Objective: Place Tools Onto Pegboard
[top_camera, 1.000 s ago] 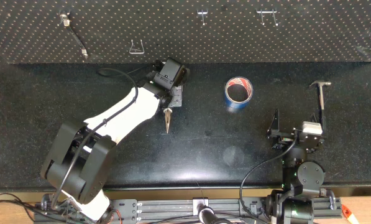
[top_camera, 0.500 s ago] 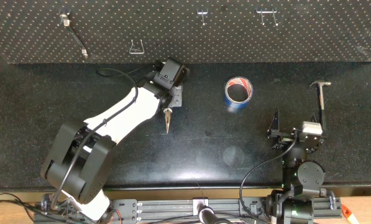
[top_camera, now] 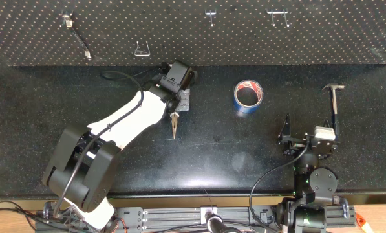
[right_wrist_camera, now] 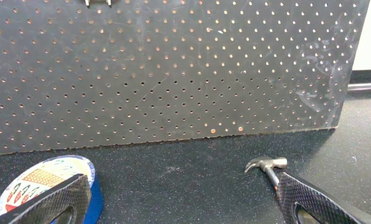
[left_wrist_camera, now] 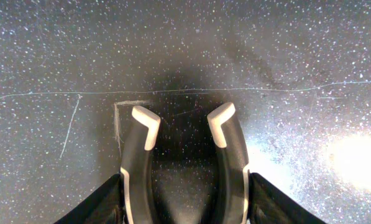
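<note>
Pliers (top_camera: 174,122) with an orange joint are held in my left gripper, nose toward the front edge in the top view. In its own wrist view the left gripper (left_wrist_camera: 184,121) is closed on the pliers over speckled table, their handles between the fingers. A hammer (top_camera: 333,97) (right_wrist_camera: 269,167) lies at the right, and a roll of tape (top_camera: 248,96) (right_wrist_camera: 42,180) sits left of it. My right gripper (top_camera: 307,134) (right_wrist_camera: 182,211) stands open near the front right, facing the pegboard (top_camera: 244,39) (right_wrist_camera: 173,74). A wrench (top_camera: 77,35) hangs on the board's left.
The board carries a triangular wire hook (top_camera: 141,48) and two small hooks (top_camera: 210,14) (top_camera: 278,16) farther right. A thin scratch line (left_wrist_camera: 235,91) crosses the table under the left gripper. Open table lies between the arms.
</note>
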